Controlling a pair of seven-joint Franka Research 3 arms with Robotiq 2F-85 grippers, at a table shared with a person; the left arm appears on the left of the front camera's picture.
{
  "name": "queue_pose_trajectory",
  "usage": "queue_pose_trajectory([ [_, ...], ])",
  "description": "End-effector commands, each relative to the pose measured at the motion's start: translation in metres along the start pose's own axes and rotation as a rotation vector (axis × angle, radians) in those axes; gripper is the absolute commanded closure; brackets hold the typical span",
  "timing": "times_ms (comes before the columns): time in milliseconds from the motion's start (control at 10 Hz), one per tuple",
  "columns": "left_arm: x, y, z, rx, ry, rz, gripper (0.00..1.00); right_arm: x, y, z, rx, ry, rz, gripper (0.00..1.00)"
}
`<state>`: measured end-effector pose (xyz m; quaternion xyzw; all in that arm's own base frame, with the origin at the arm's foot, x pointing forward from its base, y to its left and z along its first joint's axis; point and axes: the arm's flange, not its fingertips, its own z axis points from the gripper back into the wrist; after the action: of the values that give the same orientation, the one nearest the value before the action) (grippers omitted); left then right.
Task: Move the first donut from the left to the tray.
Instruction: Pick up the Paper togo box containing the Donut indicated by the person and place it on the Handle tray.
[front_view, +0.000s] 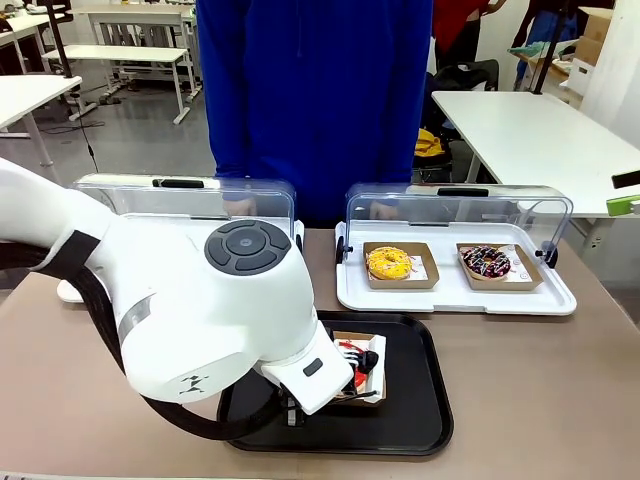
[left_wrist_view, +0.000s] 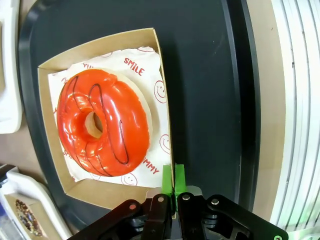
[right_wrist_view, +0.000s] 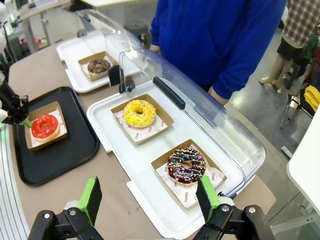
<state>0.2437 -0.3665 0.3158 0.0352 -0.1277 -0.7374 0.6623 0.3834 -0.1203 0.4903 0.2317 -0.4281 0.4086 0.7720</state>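
Observation:
The red glazed donut (left_wrist_view: 102, 122) lies in its brown cardboard holder (left_wrist_view: 162, 100) on the black tray (left_wrist_view: 210, 75), near the tray's middle in the front view. My left gripper (left_wrist_view: 173, 181) is shut on the holder's rim, green pads pinched together on the cardboard wall. From the front, the left arm covers most of the donut (front_view: 350, 358) and the near left of the tray (front_view: 415, 395). The right wrist view shows the donut (right_wrist_view: 45, 126) on the tray (right_wrist_view: 65, 155), far from my right gripper (right_wrist_view: 148, 200), which hangs open above the table with nothing between its fingers.
A white tray (front_view: 455, 298) with its clear lid raised holds a yellow donut (front_view: 389, 263) and a chocolate sprinkled donut (front_view: 487, 262). A second white lidded tray (right_wrist_view: 75, 50) at the left holds a brown donut (right_wrist_view: 98, 65). A person in blue (front_view: 315, 100) stands at the far edge.

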Motion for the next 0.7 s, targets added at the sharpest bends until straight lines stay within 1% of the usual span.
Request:
queue_pose_trajectory([
  [0, -0.032, -0.023, 0.002, -0.015, -0.027, 0.020, 0.98, 0.000, -0.003, -0.001, -0.001, -0.028, 0.025, 0.00],
  [200, -0.032, -0.021, 0.001, -0.028, -0.018, 0.015, 0.98, 0.000, -0.003, -0.001, -0.001, -0.028, 0.025, 0.00],
  [300, -0.032, -0.022, 0.003, -0.024, -0.011, 0.038, 0.75, 0.000, -0.003, -0.001, -0.001, -0.028, 0.025, 0.00],
  [400, -0.032, -0.021, 0.003, -0.019, -0.006, 0.018, 0.41, 0.000, -0.003, -0.001, -0.001, -0.028, 0.025, 0.00],
  [500, -0.032, -0.021, 0.008, -0.008, -0.006, 0.019, 0.18, 0.000, -0.003, -0.001, -0.001, -0.028, 0.025, 0.00],
  [600, -0.031, -0.021, 0.014, -0.003, -0.010, 0.019, 0.00, 0.000, -0.003, -0.001, -0.001, -0.028, 0.025, 0.00],
])
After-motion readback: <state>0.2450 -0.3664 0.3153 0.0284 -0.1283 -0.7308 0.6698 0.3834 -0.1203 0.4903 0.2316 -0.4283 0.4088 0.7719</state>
